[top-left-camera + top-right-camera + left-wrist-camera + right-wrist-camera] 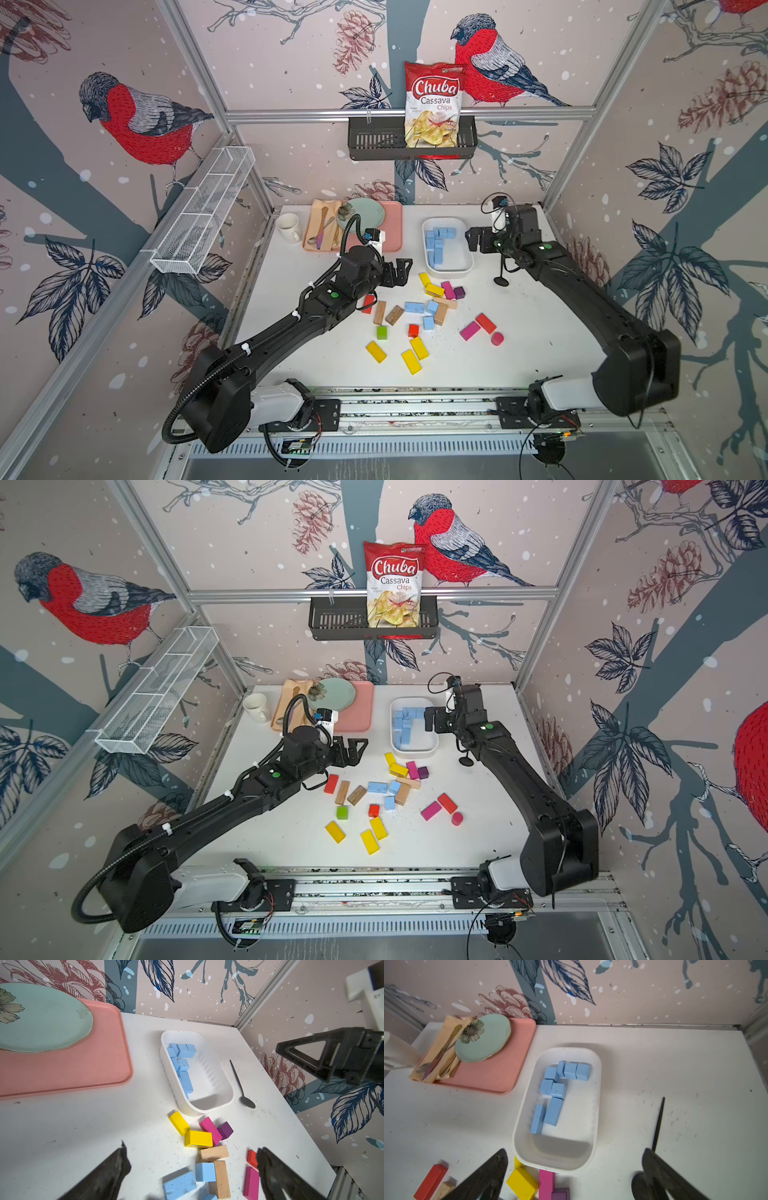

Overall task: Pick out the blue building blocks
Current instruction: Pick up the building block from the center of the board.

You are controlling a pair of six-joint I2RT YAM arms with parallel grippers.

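Foreground: base rail (415,405). The left gripper (402,272), wide open and empty, hangs at 11 o'clock of three loose blue blocks (414,307) at the centre of the table (519,353). The right gripper (471,240), likewise open and empty, is at 3 o'clock of the tray (457,255) holding the rest. Blocks are likely light, rigid, matte: pinch opposite flat faces.

Far left on the white table (540,340): a pink tray (394,232) carries a green plate (361,214) and a napkin with cutlery (322,226); a white mug (289,226) stands just left of it. A black spoon (239,1082) lies just right of the white tub (560,1155). Mid-table lie scattered yellow blocks (419,348), a green cube (382,332), a magenta bar (470,330), a purple cube (459,292) and wooden bars (379,312). On the far wall, a black basket (374,139) holds a chips bag (434,104). A wire basket (203,212) hangs on the left wall.
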